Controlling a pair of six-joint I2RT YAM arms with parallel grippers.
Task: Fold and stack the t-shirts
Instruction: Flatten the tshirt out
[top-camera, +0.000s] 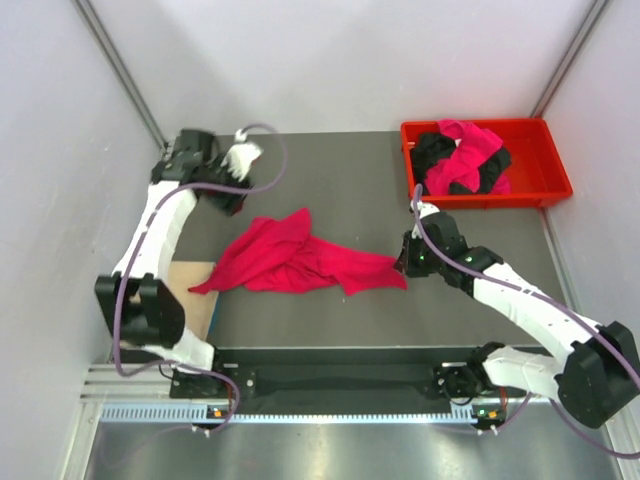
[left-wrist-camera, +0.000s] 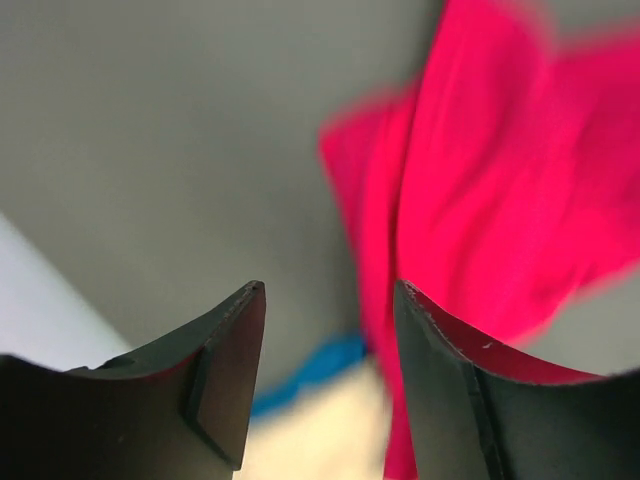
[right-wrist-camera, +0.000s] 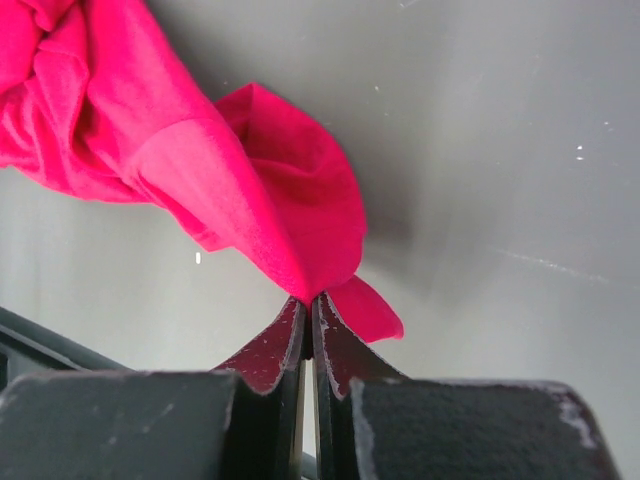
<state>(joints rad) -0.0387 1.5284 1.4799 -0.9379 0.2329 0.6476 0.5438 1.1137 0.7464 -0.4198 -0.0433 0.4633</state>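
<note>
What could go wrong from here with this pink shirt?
The right gripper pinches only a thin corner of the pink shirt, so it may slip when pulled. The left gripper is open and off the cloth; a one-sided pull might drag the crumpled shirt instead of spreading it.

Soft matt cloth t-shirt (top-camera: 300, 258)

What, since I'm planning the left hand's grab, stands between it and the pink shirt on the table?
Nothing visible. The open left hand hovers over the dark table beside the pink shirt; the right hand pinches its far end.
</note>
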